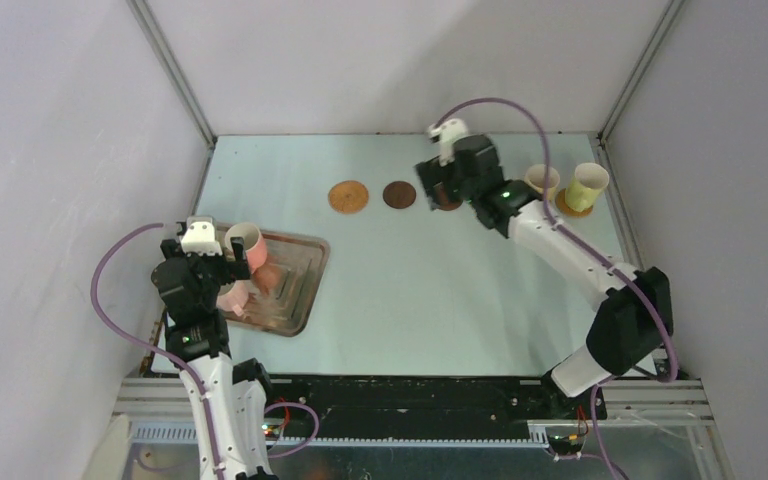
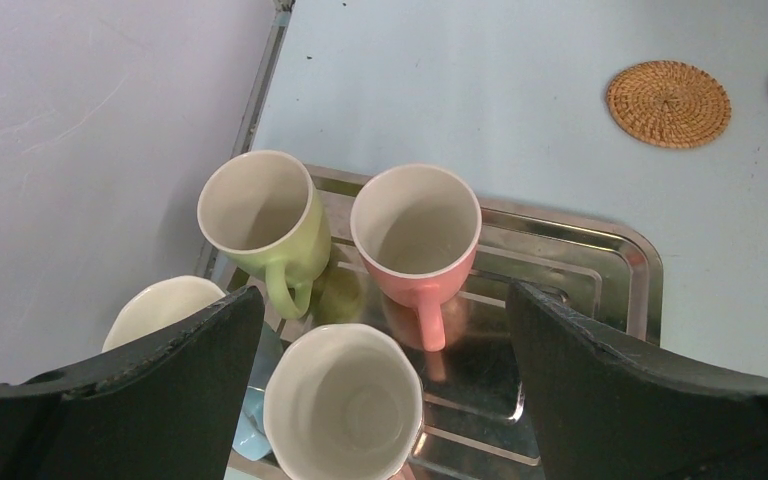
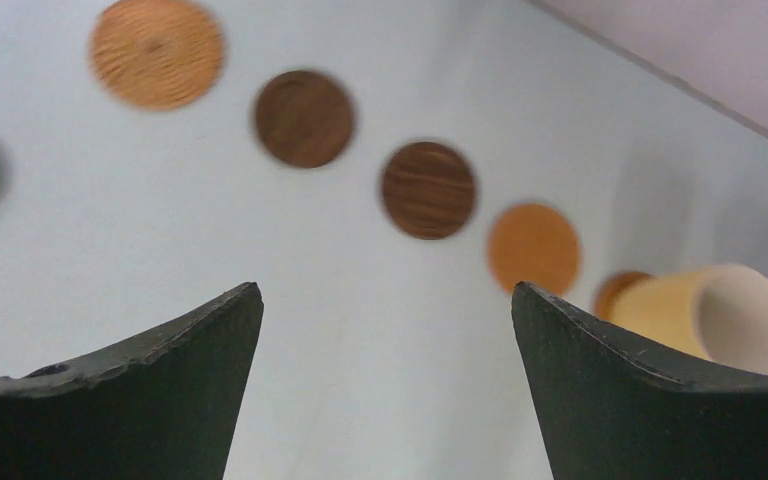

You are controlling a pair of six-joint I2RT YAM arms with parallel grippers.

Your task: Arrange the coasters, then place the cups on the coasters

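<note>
1. Left tool [image 2: 385, 300] released, empty, above four crowded cups [image 1: 243, 240] on tray [image 1: 305, 265], top view left. Avoid toppling neighbours when closing.
2. Right tool [image 1: 447, 185] released, empty, above bare coasters [image 1: 399, 194], upper centre. Avoid nudging row.

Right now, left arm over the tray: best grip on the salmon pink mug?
Probably from above, pinching the rim wall: one finger inside, one outside. The salmon pink mug stands upright, mouth open. Take the side away from the light green mug, over bare metal tray; its handle points toward the left gripper.
</note>
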